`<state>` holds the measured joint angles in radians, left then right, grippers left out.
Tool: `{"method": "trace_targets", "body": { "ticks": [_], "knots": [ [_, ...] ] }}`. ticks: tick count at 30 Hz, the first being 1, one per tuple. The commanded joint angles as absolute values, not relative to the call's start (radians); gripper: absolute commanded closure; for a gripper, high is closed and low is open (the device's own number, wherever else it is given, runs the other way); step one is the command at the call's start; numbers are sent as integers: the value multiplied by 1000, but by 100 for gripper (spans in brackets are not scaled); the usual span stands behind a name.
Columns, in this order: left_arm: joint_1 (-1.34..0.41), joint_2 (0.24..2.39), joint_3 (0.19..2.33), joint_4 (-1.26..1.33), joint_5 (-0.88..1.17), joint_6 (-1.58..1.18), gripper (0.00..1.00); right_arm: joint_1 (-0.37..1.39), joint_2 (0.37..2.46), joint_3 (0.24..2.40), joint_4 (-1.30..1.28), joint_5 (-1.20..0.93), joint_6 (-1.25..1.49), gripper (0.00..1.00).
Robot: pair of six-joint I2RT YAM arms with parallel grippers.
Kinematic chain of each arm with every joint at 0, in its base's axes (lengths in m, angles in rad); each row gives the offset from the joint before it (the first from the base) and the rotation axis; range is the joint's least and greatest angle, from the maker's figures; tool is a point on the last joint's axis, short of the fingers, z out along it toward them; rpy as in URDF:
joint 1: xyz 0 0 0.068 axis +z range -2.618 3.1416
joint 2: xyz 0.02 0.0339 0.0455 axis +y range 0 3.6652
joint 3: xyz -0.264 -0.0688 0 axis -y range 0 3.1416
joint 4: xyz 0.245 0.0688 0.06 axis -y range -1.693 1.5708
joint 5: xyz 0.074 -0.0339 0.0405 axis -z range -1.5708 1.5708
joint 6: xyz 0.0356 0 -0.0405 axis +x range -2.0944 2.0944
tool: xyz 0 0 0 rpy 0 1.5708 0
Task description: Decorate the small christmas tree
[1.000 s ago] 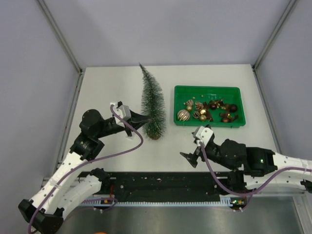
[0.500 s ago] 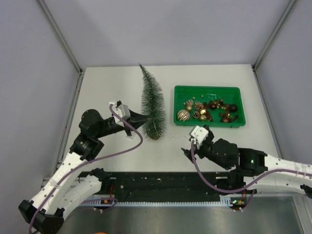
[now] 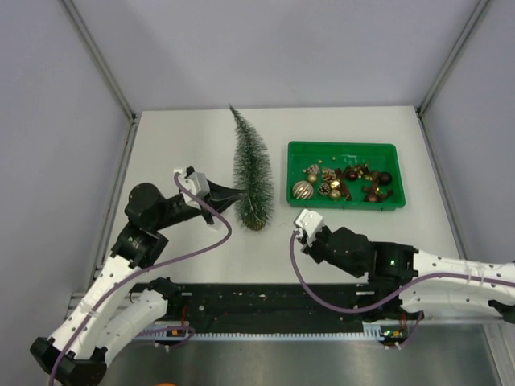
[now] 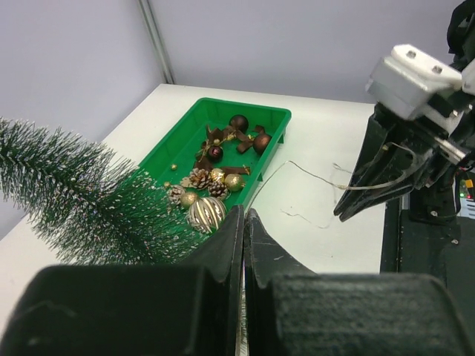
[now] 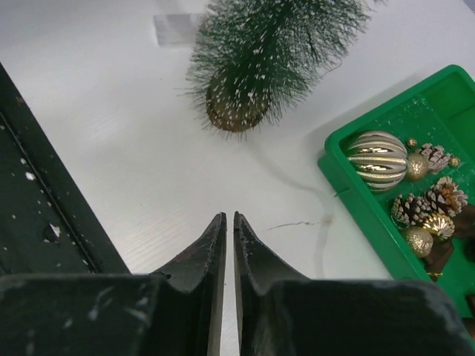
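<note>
The left pincer (image 4: 243, 213), pressed together, is reaching from a bent arm high up beside the tree (image 3: 251, 173), which is standing upright on the desk (image 3: 177, 145) beside a green tray (image 3: 344, 146). The right pincer (image 5: 230, 216), fingers nearly meeting, is pointing low toward the tree's base. The tray is holding gold balls (image 3: 302, 190), pine cones and dark baubles; whether the right pincer is pinching the thin wire (image 5: 297, 223) is unclear.

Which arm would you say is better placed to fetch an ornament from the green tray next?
Probably the right: the right gripper sits by the near left corner of the tray, while the left gripper is shut beside the tree, on its far side from the tray.
</note>
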<state>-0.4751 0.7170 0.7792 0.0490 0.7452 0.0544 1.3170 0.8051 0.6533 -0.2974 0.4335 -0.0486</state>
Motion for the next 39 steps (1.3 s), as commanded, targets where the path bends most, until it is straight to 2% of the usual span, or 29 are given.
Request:
{"method": "trace_targets", "body": {
  "ticks": [1, 8, 15, 16, 17, 18, 19, 20, 25, 31, 35, 39],
  "knots": [
    [-468, 687, 787, 54, 732, 55, 100, 1308, 712, 715, -264, 436, -8, 99],
    [-457, 660, 764, 44, 712, 32, 100, 1308, 577, 704, -293, 399, 72, 100],
    [-442, 641, 752, 38, 698, 8, 100, 1308, 545, 721, -345, 443, 77, 100],
    [-440, 640, 750, 38, 696, 5, 100, 1308, 551, 721, -351, 451, 78, 90],
    [-439, 638, 749, 37, 696, 5, 100, 1308, 558, 719, -360, 454, 87, 68],
    [-437, 635, 746, 37, 696, 5, 100, 1308, 566, 715, -364, 456, 92, 53],
    [-436, 634, 746, 37, 696, 5, 100, 1308, 574, 707, -365, 459, 100, 44],
    [-436, 634, 746, 35, 696, 3, 100, 1308, 581, 701, -361, 462, 104, 38],
    [-431, 629, 747, 32, 696, 2, 100, 1308, 598, 643, -272, 477, 106, 19],
    [-425, 623, 749, 26, 701, 3, 100, 1308, 689, 583, -129, 469, 83, 20],
    [-422, 618, 749, 22, 701, 2, 100, 1308, 771, 545, -9, 569, 45, 32],
    [-420, 611, 742, 15, 706, 3, 100, 1305, 801, 486, 162, 690, -30, 36]
  ]
}}
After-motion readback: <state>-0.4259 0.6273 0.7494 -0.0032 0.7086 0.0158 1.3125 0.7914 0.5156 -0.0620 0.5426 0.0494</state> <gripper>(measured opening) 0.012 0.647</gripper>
